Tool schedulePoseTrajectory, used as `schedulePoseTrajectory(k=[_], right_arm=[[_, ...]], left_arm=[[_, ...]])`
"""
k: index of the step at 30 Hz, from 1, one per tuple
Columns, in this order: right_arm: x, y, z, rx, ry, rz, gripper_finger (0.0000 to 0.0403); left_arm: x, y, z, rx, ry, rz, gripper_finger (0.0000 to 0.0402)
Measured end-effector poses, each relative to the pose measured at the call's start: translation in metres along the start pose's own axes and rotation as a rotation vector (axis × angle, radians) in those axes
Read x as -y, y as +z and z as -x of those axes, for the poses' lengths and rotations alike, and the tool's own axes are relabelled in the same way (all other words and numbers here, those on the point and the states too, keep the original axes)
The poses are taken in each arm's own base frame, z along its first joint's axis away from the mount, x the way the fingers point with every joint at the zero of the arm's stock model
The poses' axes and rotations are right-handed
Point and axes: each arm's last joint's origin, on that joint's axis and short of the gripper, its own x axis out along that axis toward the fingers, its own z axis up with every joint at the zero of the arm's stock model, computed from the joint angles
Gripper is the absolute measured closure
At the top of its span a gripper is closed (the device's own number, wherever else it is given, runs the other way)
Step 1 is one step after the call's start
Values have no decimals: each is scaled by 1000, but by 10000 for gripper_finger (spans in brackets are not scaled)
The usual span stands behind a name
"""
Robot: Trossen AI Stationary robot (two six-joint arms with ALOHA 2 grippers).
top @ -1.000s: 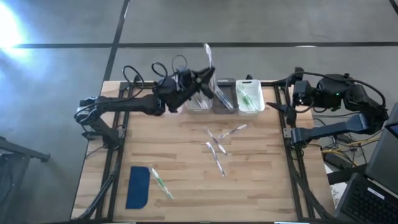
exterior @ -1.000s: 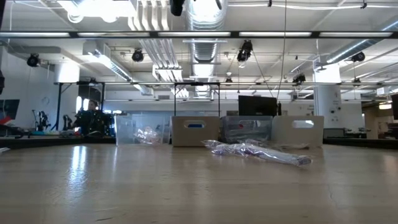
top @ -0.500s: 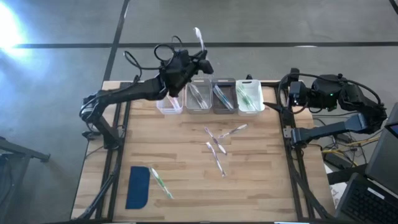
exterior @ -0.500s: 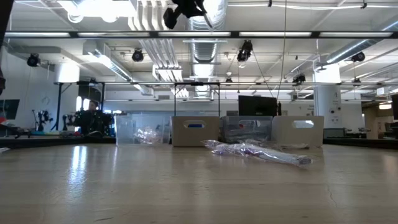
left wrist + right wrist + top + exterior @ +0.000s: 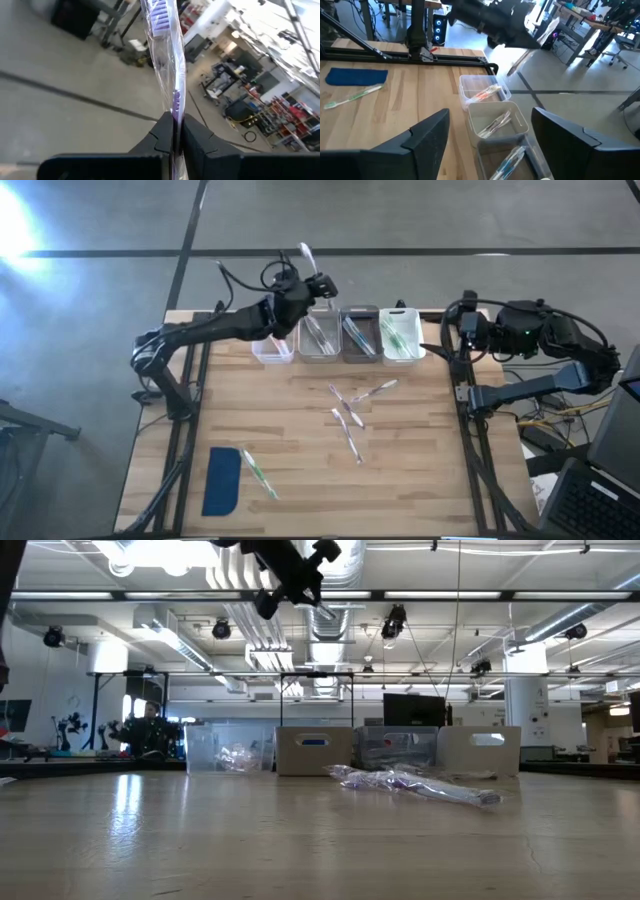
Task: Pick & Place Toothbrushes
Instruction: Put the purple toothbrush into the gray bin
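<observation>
L gripper (image 5: pixel 303 272) lifts one wrapped toothbrush (image 5: pixel 303 254) over the bins, R arm parked.

L gripper's fingers (image 5: pixel 165 134) are clamped on the handle end of a wrapped toothbrush w/ purple accents, brush head sticking out past the tips, prob so the free length can be tipped into a bin. Just below it sits the row of four bins (image 5: pixel 338 356) at the table's far edge; gripper hangs above the left end of the row, which bin it's aimed at I can't tell. All four bins already hold brushes. Farther out, a loose cluster of toothbrushes (image 5: pixel 350 412) lies mid-table, not yet sorted. Farthest from it, one green-accent brush (image 5: pixel 257 471) lies just beside the blue pad (image 5: pixel 222 480) at the near-left corner. R gripper (image 5: pixel 490 145) waits off the table's right edge, fingers wide apart, holding nothing, facing the bins.
</observation>
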Motion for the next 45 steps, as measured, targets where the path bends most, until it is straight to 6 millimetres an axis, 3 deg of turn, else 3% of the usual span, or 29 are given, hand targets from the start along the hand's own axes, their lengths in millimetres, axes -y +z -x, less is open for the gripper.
schedulePoseTrajectory(k=[8,16,25,32,45], right_arm=[[-1,1,-6,-15,2,-1,147],[-3,1,-12,-33,3,4,167],[-6,2,-23,-64,8,17,181],[-9,2,-34,-97,11,25,180],[-17,1,-64,-179,20,48,140]], left_arm=[[-10,-37,-15,-51,79,58,380],[-41,-70,-19,-176,298,56,380],[-61,-104,-35,-275,383,75,380],[-78,-119,-50,-332,443,119,380],[-105,-143,-72,-397,530,142,380]])
